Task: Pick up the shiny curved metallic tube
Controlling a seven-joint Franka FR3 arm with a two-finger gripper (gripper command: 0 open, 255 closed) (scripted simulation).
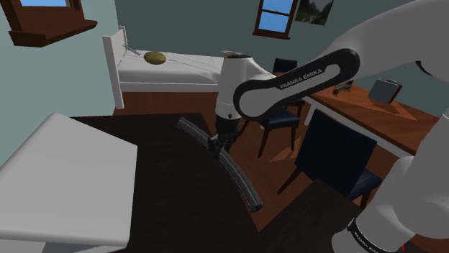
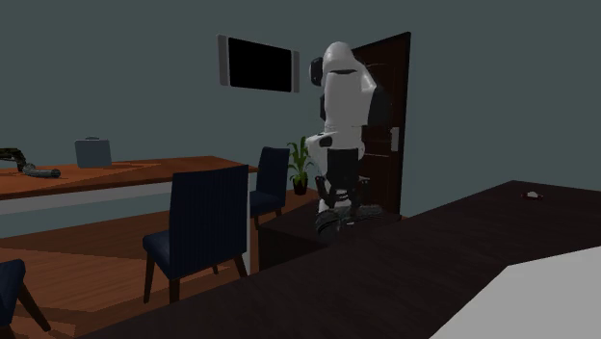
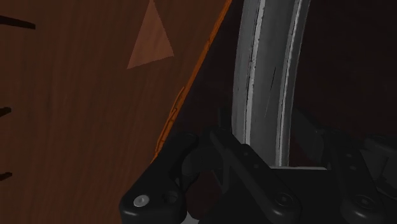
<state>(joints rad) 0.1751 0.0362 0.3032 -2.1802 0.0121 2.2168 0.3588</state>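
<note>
From the shoulder view, I have the gripper (image 1: 217, 146) down on the curved grey tube (image 1: 237, 176), which lies along the edge of the dark table (image 1: 158, 194). I judge the grasp step is in hand, and the next move calls for a straight, slow lift. The only container I see is a blue box (image 1: 383, 90) on the desk, and its inside is hidden. From the second exterior view, the hand sits low at the table edge. From the wrist view, both fingers (image 3: 219, 143) press against the tube's (image 3: 267, 83) sides, clasping it.

White arm (image 1: 302, 83) bent over — claw (image 1: 218, 146) pointing downward.
</note>
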